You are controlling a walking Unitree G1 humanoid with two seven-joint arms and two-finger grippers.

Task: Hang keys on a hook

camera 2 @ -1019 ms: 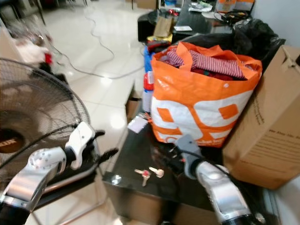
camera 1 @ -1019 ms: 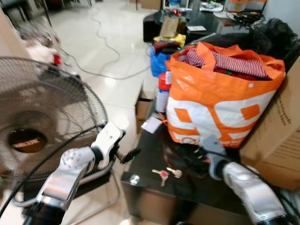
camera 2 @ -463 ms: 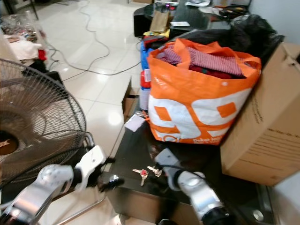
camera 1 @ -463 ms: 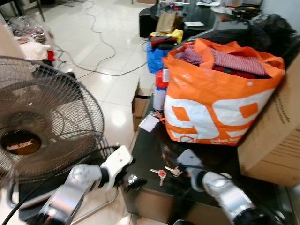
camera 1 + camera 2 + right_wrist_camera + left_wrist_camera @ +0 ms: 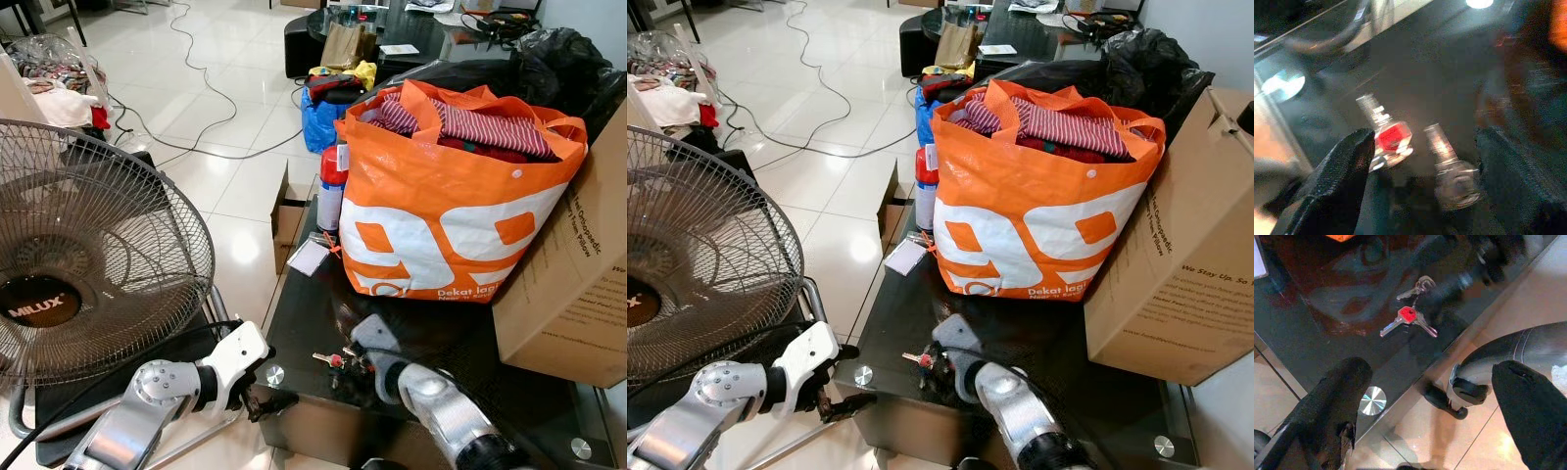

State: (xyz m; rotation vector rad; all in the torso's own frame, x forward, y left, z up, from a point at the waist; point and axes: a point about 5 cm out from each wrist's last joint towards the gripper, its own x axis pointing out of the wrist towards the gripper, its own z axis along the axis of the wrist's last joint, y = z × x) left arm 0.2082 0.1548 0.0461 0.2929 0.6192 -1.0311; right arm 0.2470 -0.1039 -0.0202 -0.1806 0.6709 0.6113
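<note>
A small bunch of keys (image 5: 330, 359), one with a red head (image 5: 1407, 315), lies on the black glass table (image 5: 304, 313) near its front edge. My right gripper (image 5: 349, 355) is down at the keys and open. In the right wrist view its fingers (image 5: 1337, 181) stand on either side of the red-headed key (image 5: 1393, 137) and a silver key (image 5: 1442, 147). My left gripper (image 5: 257, 401) hangs open in front of the table's front left corner, just below the edge. In the left wrist view its fingers (image 5: 1332, 401) are spread wide, short of the keys.
An orange bag (image 5: 451, 206) full of clothes and a cardboard box (image 5: 578, 264) fill the back of the table. A red spray can (image 5: 333, 186) and a paper tag (image 5: 308, 257) sit at its left. A big floor fan (image 5: 88, 264) stands to the left. A cable (image 5: 206, 147) crosses the tiled floor.
The camera has shifted. My right gripper has come forward and down onto the keys. My left arm has dropped from beside the table to below its front corner.
</note>
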